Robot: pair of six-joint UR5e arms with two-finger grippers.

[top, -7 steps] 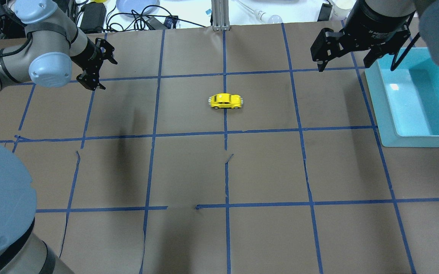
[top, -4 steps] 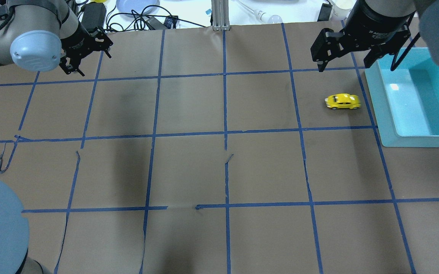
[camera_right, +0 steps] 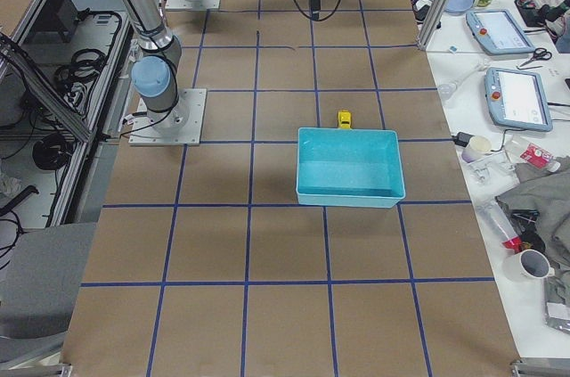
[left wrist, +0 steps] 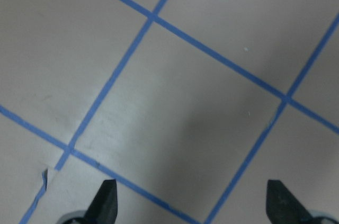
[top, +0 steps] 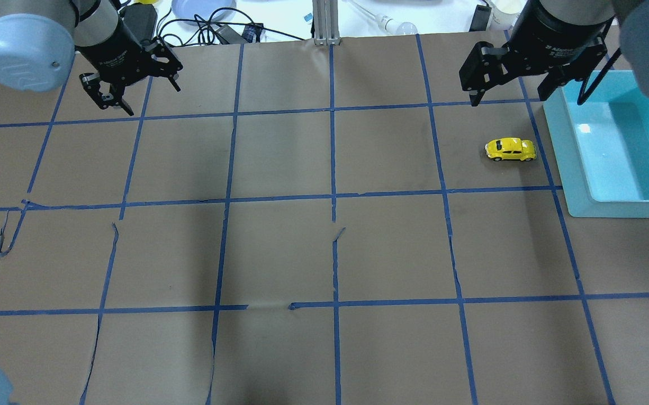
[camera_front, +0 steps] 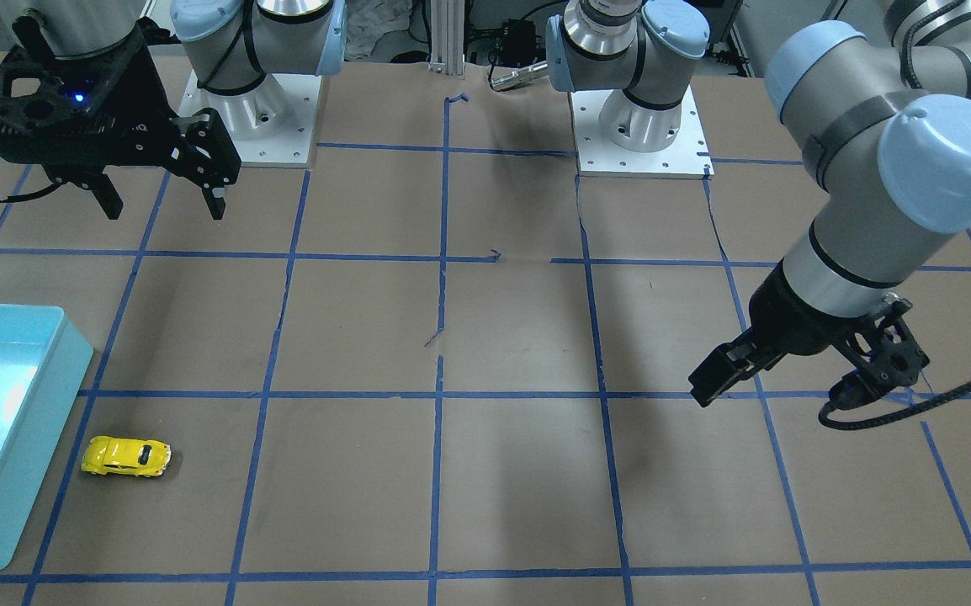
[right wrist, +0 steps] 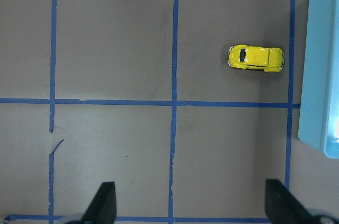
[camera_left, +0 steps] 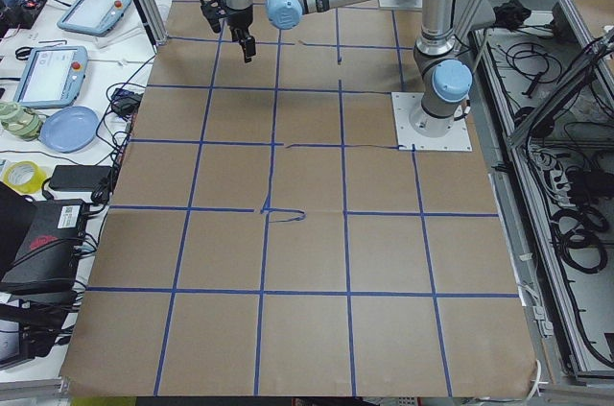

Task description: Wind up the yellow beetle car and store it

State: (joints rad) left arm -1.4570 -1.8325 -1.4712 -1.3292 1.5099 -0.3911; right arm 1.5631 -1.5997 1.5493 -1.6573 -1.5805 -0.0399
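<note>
The yellow beetle car (top: 510,149) stands on its wheels on the brown paper, just left of the turquoise bin (top: 569,169) and apart from it. It also shows in the front view (camera_front: 126,456) and the right wrist view (right wrist: 256,58). My right gripper (top: 510,98) is open and empty, hovering above the table a little beyond the car. My left gripper (top: 154,101) is open and empty over the far left of the table, far from the car. The left wrist view shows only paper and tape between my left gripper's (left wrist: 193,203) open fingers.
The bin (camera_front: 31,404) lies on the table's right side and looks empty. Blue tape lines grid the brown paper, which is torn in places. Cables, a blue plate (top: 203,8) and tablets lie beyond the far edge.
The car has rolled from the table's middle to the right and stopped beside the bin. My left arm has risen. My right gripper has stayed put.
</note>
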